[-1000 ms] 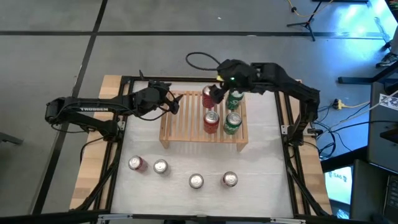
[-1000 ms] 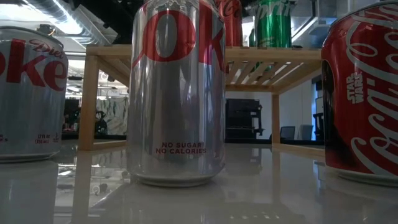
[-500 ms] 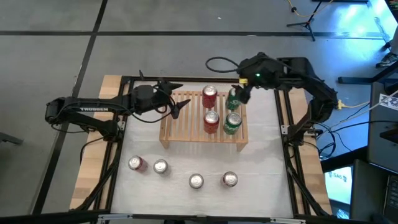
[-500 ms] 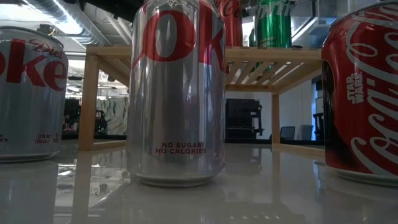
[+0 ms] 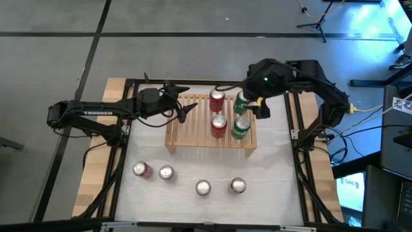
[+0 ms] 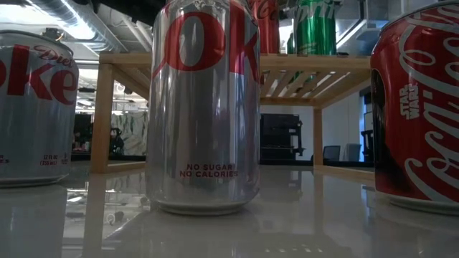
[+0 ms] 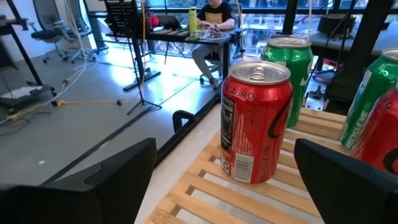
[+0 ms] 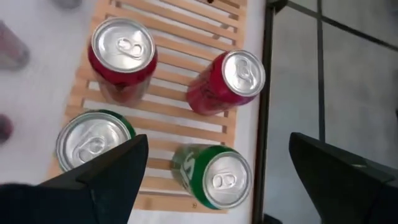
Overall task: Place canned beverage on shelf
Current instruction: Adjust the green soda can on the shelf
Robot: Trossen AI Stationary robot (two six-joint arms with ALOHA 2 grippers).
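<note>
The light wood shelf (image 5: 193, 129) stands at the table's middle and bears two red cans (image 5: 217, 100) (image 5: 219, 125) and two green cans (image 5: 243, 103) (image 5: 240, 127), upright on its slats at the right end. My left gripper (image 5: 185, 103) is open and empty, level over the shelf's left part, pointing at the far red can (image 7: 256, 121). My right gripper (image 5: 259, 107) is open and empty, above the shelf's right end, looking down on the cans (image 8: 122, 53). Several more cans (image 5: 203, 187) stand upright on the table near the front.
Two red (image 5: 140, 169) (image 5: 237, 185) and two silver cans (image 5: 166, 173) (image 6: 204, 107) stand in a row between the shelf and the near edge. A dark frame (image 5: 296, 135) runs along the table's sides. A black cable (image 5: 225, 87) hangs from my right arm's wrist.
My right gripper has moved from over the far red can toward the table's right edge, past the far green can, and a little toward the near edge. The cans on the shelf stay upright in place. My left gripper has edged slightly toward the right over the shelf.
</note>
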